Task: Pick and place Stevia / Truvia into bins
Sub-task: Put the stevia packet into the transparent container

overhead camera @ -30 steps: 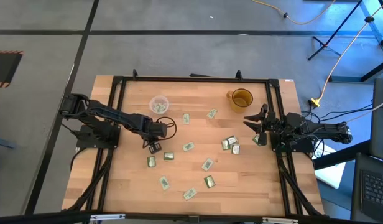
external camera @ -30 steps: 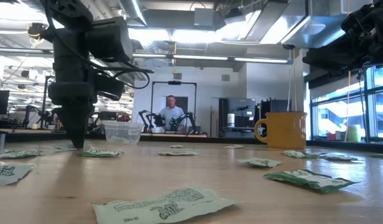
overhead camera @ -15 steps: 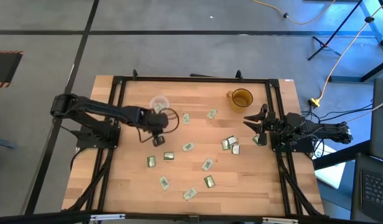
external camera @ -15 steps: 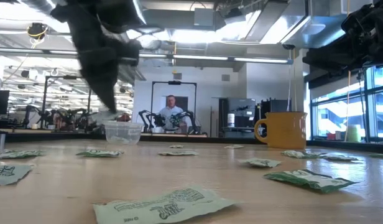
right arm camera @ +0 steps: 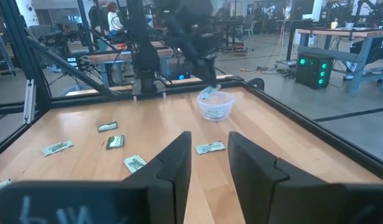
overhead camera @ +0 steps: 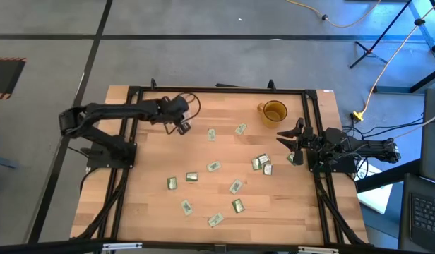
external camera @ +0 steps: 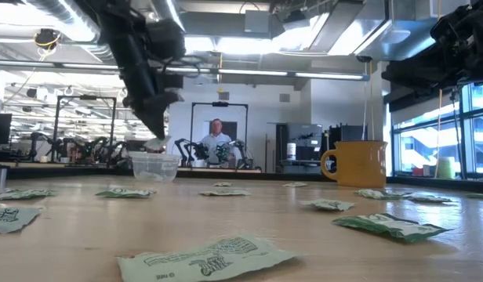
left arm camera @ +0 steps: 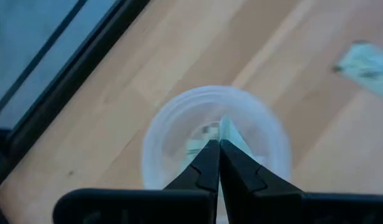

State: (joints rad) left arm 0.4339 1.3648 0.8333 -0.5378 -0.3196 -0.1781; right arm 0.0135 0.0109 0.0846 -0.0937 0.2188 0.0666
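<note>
Left claw (left arm camera: 217,152) pinches a sachet (left arm camera: 228,132) right over the clear cup (left arm camera: 179,118) (amber mug (overhead camera: 274,111) sits apart); right claw (right arm camera: 207,163) waits, parted, at the worktop's (overhead camera: 203,176) edge.

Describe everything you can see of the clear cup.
The clear cup is small, round, see-through plastic, standing upright and open on the wooden table near its far left corner. At least one sachet lies inside. The left claw, shut on a sachet, hangs just above its mouth.
</note>
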